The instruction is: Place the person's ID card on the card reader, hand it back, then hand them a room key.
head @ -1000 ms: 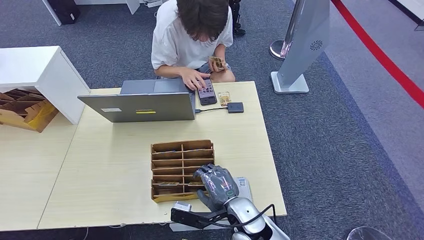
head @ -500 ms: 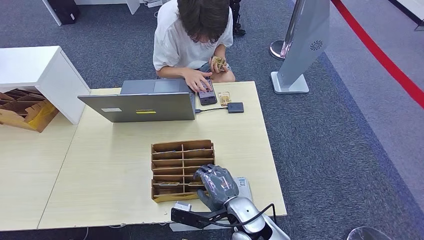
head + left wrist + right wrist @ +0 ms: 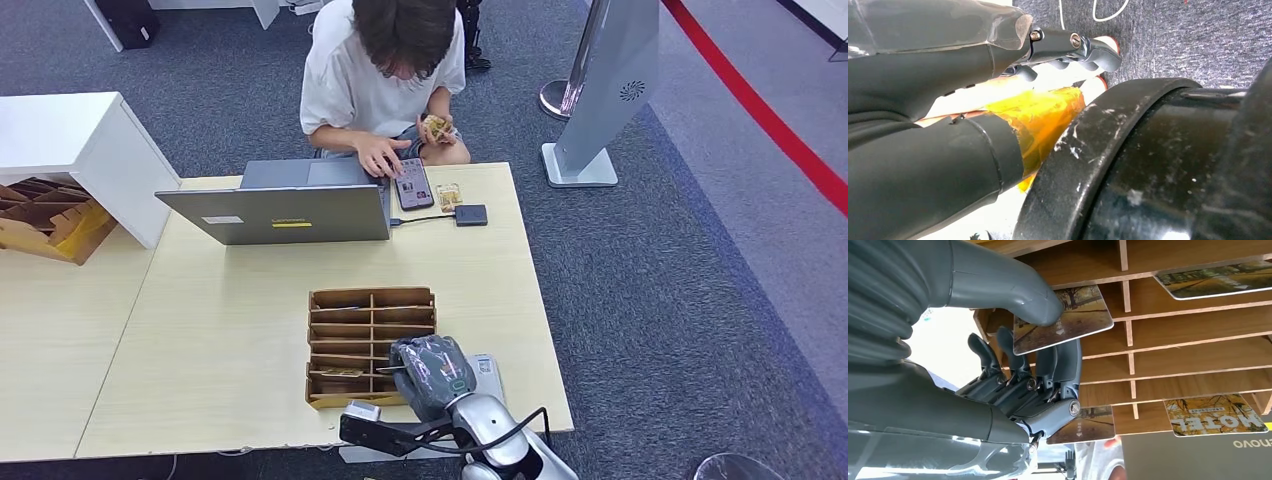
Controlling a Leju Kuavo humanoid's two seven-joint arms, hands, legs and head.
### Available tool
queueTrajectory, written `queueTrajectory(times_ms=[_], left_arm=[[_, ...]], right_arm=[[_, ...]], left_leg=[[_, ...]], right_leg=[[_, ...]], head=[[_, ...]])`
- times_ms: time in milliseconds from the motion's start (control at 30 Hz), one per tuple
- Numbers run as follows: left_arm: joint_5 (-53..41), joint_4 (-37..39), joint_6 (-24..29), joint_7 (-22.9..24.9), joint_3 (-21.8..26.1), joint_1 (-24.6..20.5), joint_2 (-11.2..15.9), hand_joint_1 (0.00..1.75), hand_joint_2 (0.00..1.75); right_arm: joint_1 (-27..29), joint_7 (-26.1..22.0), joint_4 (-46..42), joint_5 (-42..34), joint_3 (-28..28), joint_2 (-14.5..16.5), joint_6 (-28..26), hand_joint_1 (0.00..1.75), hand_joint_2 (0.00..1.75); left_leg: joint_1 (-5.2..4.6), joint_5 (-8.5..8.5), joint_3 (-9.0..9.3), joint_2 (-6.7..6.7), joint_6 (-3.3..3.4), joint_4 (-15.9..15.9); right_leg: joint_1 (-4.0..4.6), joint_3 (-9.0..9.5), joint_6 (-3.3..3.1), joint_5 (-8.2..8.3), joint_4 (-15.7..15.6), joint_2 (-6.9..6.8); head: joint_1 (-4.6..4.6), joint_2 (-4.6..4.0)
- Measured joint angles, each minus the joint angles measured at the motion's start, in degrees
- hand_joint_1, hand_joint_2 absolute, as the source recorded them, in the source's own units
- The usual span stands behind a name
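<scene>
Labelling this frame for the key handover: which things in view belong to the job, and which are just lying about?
Job:
- room key card, pinched by the right hand
- wooden card rack with more key cards
- small dark box on the table, likely the card reader
- person holding a card

Lying about:
- laptop
- phone
- cardboard box
- stanchion base

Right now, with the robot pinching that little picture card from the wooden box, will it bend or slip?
The room key card looks thin, flat and straight, so it is probably stiff and light. Its glossy printed face may be slippery, and the right hand pinches just one end between thumb and fingers. The card rack seems light enough to slide when tugged.
</scene>
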Motion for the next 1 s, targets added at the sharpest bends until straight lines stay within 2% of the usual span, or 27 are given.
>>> queueTrajectory(times_ms=[367, 533, 1000], left_arm=[[-0.15, 0.00, 0.00, 0.00, 0.00, 0.00, 0.00, 0.00, 0.00], [-0.14, 0.00, 0.02, -0.01, 0.00, 0.00, 0.00, 0.00, 0.00], [0.58, 0.01, 1.09, -0.07, 0.00, 0.34, 0.02, 0.00, 0.00]], right_arm=[[0.00, 0.02, -0.03, 0.01, 0.00, 0.00, -0.05, 1.58, 1.75], [0.20, -0.11, -0.55, -0.04, -0.11, 0.00, -0.87, 1.72, 1.75], [2.18, -2.74, -10.46, -1.39, -1.96, -0.03, -5.80, 1.75, 1.75]], left_leg=[[0.00, 0.00, 0.00, 0.00, 0.00, 0.00], [0.00, 0.00, 0.00, 0.00, 0.00, 0.00], [0.00, 0.00, 0.00, 0.00, 0.00, 0.00]], right_leg=[[0.00, 0.00, 0.00, 0.00, 0.00, 0.00], [0.00, 0.00, 0.00, 0.00, 0.00, 0.00], [0.00, -0.01, 0.00, 0.00, 0.00, 0.00]], head=[[0.00, 0.00], [0.00, 0.00], [0.00, 0.00]])
